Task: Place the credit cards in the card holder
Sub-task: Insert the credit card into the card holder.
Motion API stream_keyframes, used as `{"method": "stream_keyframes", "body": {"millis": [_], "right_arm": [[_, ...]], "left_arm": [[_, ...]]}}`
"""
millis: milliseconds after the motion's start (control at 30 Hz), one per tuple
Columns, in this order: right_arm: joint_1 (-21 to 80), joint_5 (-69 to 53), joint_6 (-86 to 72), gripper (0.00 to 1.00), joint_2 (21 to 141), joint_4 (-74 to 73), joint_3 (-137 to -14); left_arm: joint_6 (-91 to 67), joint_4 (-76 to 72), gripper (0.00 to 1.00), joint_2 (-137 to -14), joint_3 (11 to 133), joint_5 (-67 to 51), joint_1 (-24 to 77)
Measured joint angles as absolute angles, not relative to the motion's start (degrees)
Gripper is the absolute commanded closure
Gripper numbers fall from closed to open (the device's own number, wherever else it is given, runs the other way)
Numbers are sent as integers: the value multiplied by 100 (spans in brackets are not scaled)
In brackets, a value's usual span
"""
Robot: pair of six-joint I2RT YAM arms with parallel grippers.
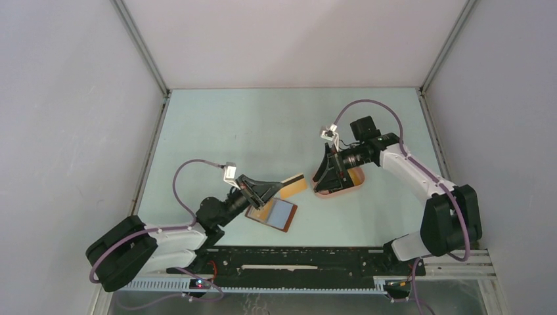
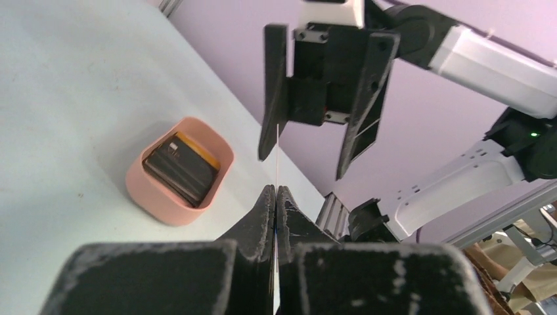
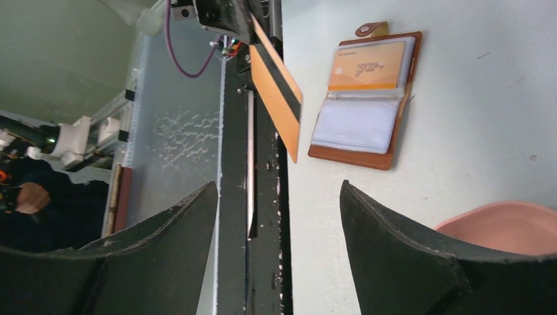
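The left tool [image 1: 274, 190] is pinched together on one held credit card [image 1: 295, 185], which sticks out past its tips, off the pale surface [image 1: 263, 125]. From above, the card is tan-yellow with a dark stripe along one long edge. The left wrist view shows it only edge-on, as a thin pale line [image 2: 278, 157] rising from the closed fingertips [image 2: 268, 197]. The right wrist view gives its broad face [image 3: 279, 92], orange-tan with the black band.

Just beside and below that tool lies the card holder [image 1: 273, 213], open flat on the surface. From overhead it is a small brown frame with a grey-blue panel. Only the right wrist view shows detail [image 3: 364, 98]: reddish-brown leather, a snap tab at the top, a stored card [image 3: 366, 65] already in the upper clear pocket, and a pale lower pocket.

Further right sits the pink tray [image 1: 341, 191], largely covered from above by the right tool [image 1: 328, 184]. The left wrist view alone looks into the tray [image 2: 164, 200] and shows stacked credit cards [image 2: 180, 167], black on top with a yellow edge beneath; how many, I cannot tell. The right tool's fingers stand wide apart, gripping nothing, above the tray. In its own view only a slice of the tray rim [image 3: 506, 223] shows, cut off at the corner.
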State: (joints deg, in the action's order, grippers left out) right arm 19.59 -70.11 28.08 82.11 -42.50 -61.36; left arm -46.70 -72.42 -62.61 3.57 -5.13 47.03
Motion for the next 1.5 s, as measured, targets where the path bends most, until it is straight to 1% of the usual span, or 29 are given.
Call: {"method": "stream_keyframes", "body": {"millis": [233, 300, 400, 467, 600, 700, 767, 800, 833, 900, 1067, 1100, 1233, 1300, 1367, 1500], "right_arm": [[2156, -7262, 2397, 27, 8552, -4049, -6136], [2215, -7336, 2287, 30, 8556, -3990, -6136], [2268, -7476, 2067, 38, 8556, -3870, -6136], [2303, -7570, 1944, 45, 8556, -3780, -6136], [2359, -7747, 1702, 64, 8558, -3614, -6136], [2383, -7808, 1570, 83, 8560, -3520, -6136], [2397, -7813, 1490, 97, 8567, -3468, -6136], [2401, -7813, 1468, 100, 8573, -3450, -6136], [2405, -7813, 1452, 100, 8582, -3435, -6136], [2410, -7808, 1409, 100, 8602, -3430, -6136], [2438, -7802, 1474, 100, 8632, -3450, -6136], [2445, -7773, 1570, 100, 8632, -3509, -6149], [2460, -7472, 2231, 100, 8632, -4053, -6364], [2484, -7253, 2604, 100, 8632, -4338, -6521], [2536, -7057, 2956, 100, 8632, -4609, -6643], [2679, -6781, 3601, 100, 8632, -5155, -6761]], "left_arm": [[-4873, -7690, 100, -6357, 357, -515, 4703], [-4910, -7749, 100, -6355, 357, -515, 4703], [-4956, -7813, 100, -6361, 360, -517, 4703], [-4965, -7839, 100, -6392, 364, -523, 4711], [-5011, -7863, 100, -6530, 370, -569, 4731], [-5022, -7874, 100, -6560, 370, -596, 4753], [-5057, -7900, 100, -6563, 370, -611, 4762], [-5061, -7915, 98, -6563, 370, -620, 4766], [-5063, -7924, 95, -6563, 370, -622, 4768], [-5063, -7942, 85, -6563, 370, -624, 4768], [-5030, -7933, 50, -6563, 370, -670, 4777], [-5026, -7922, 45, -6563, 370, -711, 4768], [-4995, -7649, 30, -6407, 370, -1267, 4460], [-4952, -7404, 21, -6176, 370, -1671, 4160], [-4888, -7061, 15, -5852, 370, -2139, 3854], [-4451, -5682, 4, -4991, 611, -2729, 3573]]}}
